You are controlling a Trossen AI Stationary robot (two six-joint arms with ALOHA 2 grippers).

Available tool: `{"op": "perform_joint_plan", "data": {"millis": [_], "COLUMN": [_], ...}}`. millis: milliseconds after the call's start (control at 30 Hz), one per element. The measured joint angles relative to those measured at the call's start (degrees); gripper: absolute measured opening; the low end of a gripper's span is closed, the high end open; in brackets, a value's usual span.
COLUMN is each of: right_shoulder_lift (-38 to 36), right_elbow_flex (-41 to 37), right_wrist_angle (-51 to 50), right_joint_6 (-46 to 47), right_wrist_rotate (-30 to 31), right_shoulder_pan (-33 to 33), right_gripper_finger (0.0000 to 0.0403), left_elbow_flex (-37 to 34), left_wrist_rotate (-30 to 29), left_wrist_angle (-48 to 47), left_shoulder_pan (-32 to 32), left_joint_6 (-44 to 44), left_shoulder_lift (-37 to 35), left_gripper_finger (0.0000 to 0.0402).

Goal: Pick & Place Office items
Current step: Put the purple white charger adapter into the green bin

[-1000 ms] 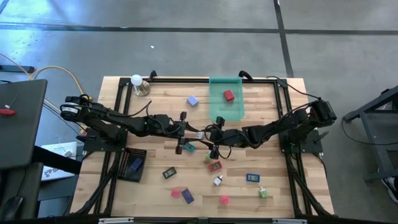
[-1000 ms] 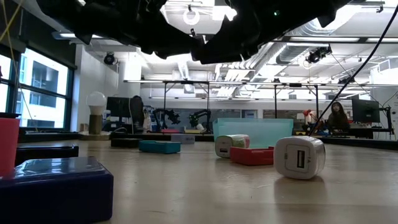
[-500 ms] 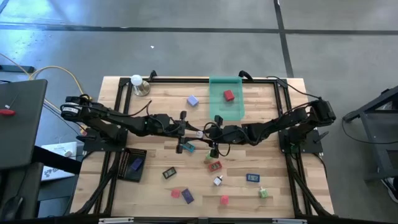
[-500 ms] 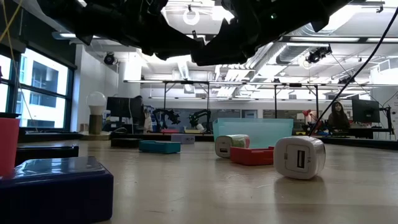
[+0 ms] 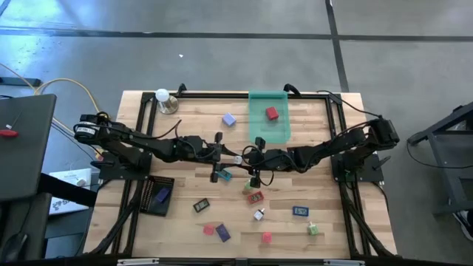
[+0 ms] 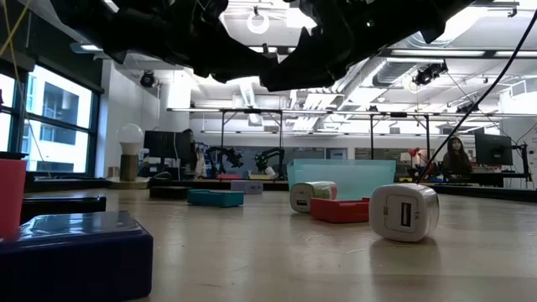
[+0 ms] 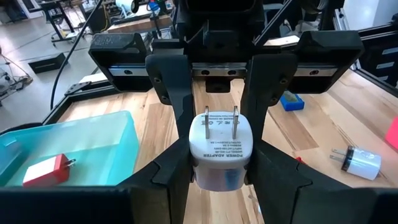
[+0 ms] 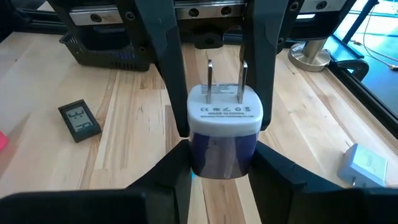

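Both arms reach toward the middle of the bench (image 5: 185,118) and meet there. The left gripper (image 7: 214,158) and the right gripper (image 8: 217,152) are each clamped on the same white adapter (image 7: 219,146), a plug block with two metal prongs. In the left wrist view the prongs point upward, between the other arm's fingers. The right wrist view shows the same hold from the other side. In the high view the adapter sits at the centre of the frame, where the two grippers touch, above the wood.

The green tray (image 5: 269,122) lies at the upper middle of the bench and holds one red block (image 5: 272,114); the left wrist view shows that block inside the tray. The black tray (image 5: 157,196) sits at the lower left of the bench with a blue piece (image 5: 162,196) in it.

Loose items lie on the wood. A lilac block (image 5: 229,119) rests just left of the green tray. A teal piece (image 5: 225,176) lies below the grippers, and a red piece (image 5: 256,197) and a black piece (image 5: 201,205) lie lower still. A small white charger (image 5: 259,215) is near them, and pink, purple, blue and green pieces spread along the lower edge. The white ball (image 5: 162,96) stands at the upper left corner.
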Motion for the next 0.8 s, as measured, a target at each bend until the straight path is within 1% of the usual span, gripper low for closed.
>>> {"op": "perform_joint_plan", "data": {"millis": [100,200,467,567,667,800], "right_shoulder_lift": [0.0,0.0,0.0,0.0,0.0,0.0], "right_elbow_flex": [0.1,0.1,0.2,0.2,0.2,0.2], "right_wrist_angle": [-0.1,-0.1,0.1,-0.2,-0.7,-2.2], "right_joint_6": [0.1,0.2,0.0,0.0,0.0,0.8], "right_wrist_rotate": [0.0,0.1,0.2,0.2,0.2,0.1], "right_shoulder_pan": [0.1,0.4,0.4,0.4,0.4,0.4], "right_gripper_finger": [0.0118,0.0118,0.0118,0.0118,0.0118,0.0117], "left_elbow_flex": [0.0,0.0,0.0,0.0,0.0,0.0], "left_wrist_rotate": [-0.2,-0.2,-0.3,0.0,0.2,1.3], "left_wrist_angle": [0.0,0.4,1.2,0.9,0.9,0.9], "left_shoulder_pan": [0.0,0.0,-0.1,-0.5,-0.5,-0.4], "left_joint_6": [-0.8,-2.1,-3.3,-5.4,-4.8,-3.0], "left_shoulder_lift": [0.0,0.0,0.0,0.0,0.0,0.0], "left_gripper_finger": [0.0138,0.0147,0.0209,0.0228,0.0237,0.0239]}}
